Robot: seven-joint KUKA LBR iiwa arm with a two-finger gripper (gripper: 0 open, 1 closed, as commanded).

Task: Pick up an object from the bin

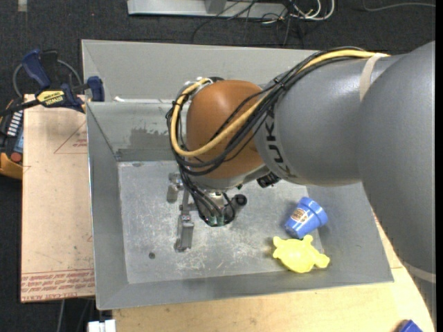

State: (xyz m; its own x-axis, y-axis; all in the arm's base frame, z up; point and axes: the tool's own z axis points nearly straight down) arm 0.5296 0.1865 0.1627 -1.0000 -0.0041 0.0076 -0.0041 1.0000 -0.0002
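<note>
My gripper (184, 235) reaches down toward the bin floor in the left middle of the bin, two fingers showing, one behind the other, over the bare floor. Nothing shows at those fingertips. A small blue cup-like toy with a printed label (304, 218) lies on its side toward the right of the bin, well right of the gripper. Just in front of it lies a flat yellow toy with stubby limbs (300, 255), near the bin's front wall.
The arm, with its orange dome and cables, hangs over the middle and back of the bin and hides what is beneath it. Bare scuffed floor lies to the left of the gripper.
</note>
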